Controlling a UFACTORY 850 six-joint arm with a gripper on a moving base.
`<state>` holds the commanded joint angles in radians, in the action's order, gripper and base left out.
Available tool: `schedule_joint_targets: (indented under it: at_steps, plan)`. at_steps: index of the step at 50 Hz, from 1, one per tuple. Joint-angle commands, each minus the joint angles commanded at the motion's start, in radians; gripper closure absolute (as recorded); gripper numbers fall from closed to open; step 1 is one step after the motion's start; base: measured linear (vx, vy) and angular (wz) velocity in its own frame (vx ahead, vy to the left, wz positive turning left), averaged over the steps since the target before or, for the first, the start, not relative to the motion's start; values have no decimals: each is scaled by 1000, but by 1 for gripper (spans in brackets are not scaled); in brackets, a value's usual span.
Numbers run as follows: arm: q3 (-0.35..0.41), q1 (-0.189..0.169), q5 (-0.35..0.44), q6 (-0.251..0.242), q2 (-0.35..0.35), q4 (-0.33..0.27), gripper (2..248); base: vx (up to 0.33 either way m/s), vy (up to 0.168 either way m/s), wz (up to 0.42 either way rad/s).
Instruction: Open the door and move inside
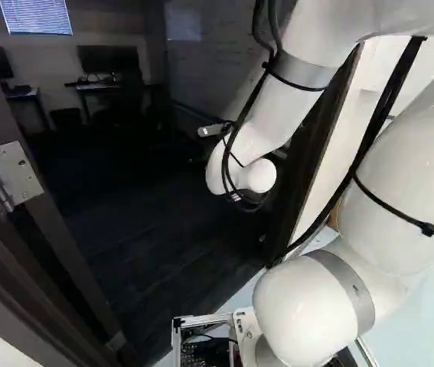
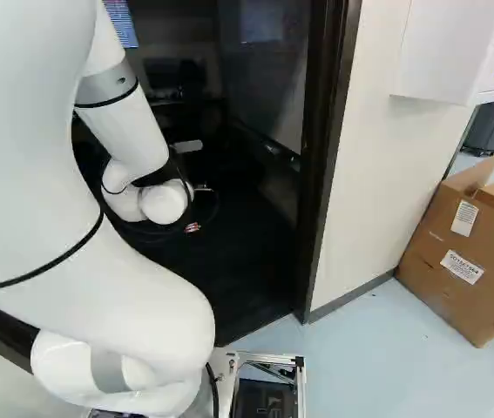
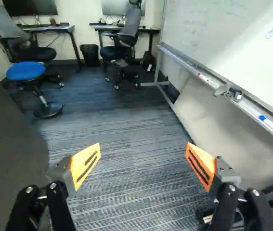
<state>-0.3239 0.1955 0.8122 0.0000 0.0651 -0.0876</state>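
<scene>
The doorway stands open; its dark frame (image 2: 323, 165) rises right of my arm in the right base view. A metal hinge (image 1: 10, 174) shows on the dark woodwork at the left of the left base view. In the wrist view a dark panel (image 3: 11, 154), which looks like the opened door, stands beside one finger, apart from it. My arm reaches through the opening, and its white wrist (image 1: 239, 164) hides the gripper's fingers in the base views. The gripper (image 3: 143, 153) is open in the wrist view, its orange pads wide apart with only carpet visible between them.
Inside are a blue stool (image 3: 25, 71), office chairs (image 3: 122, 45), desks and a bin (image 3: 90, 54) ahead of the gripper. A whiteboard (image 3: 232, 38) with a tray runs along the other finger's side. Outside, a cardboard box (image 2: 469, 252) sits by the white wall (image 2: 373, 174).
</scene>
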Motion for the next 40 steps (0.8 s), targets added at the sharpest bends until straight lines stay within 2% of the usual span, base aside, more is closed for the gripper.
schedule_joint_targets:
  at_steps: [27,40]
  plan:
    - [47,-98,0,0,49,0,3,0,0,0]
    - [51,-111,0,0,53,0,3,0,0,0]
